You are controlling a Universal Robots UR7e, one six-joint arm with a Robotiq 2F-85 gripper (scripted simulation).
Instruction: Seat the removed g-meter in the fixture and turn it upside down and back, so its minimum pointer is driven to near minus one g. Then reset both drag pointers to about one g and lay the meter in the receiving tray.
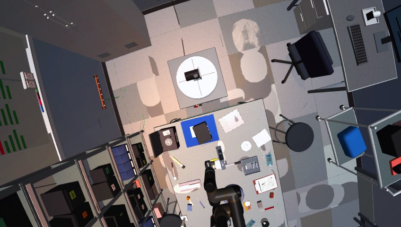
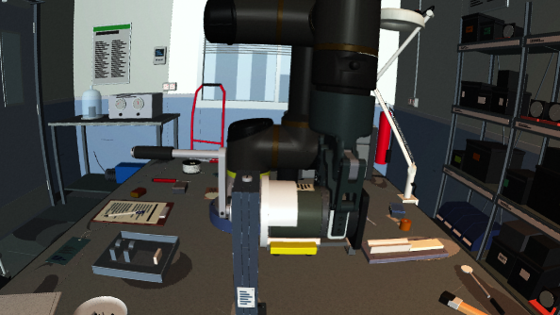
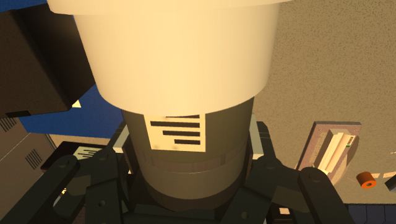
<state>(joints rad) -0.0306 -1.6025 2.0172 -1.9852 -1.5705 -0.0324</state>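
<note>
The g-meter (image 2: 294, 211) lies on its side with its white front end against the upright blue-grey fixture plate (image 2: 246, 236), above a yellow block (image 2: 293, 247). It is a cylinder with an olive body, a paper label (image 3: 175, 132) and a wide white bezel (image 3: 173, 52). The g-meter's olive body sits gripped in my gripper (image 2: 345, 207) at its rear end. A crank handle (image 2: 175, 153) sticks out from the fixture to the left. The grey receiving tray (image 2: 135, 254) lies on the bench left of the fixture. The meter's dial face is hidden.
A blue mat with a black box (image 1: 201, 131) lies at the bench's far end. A clipboard (image 2: 133, 211) lies behind the tray. A wooden block with a white part (image 2: 406, 247) lies right of the fixture, with a small orange spool (image 2: 405, 223) behind it. Shelving (image 2: 509, 141) lines the right side.
</note>
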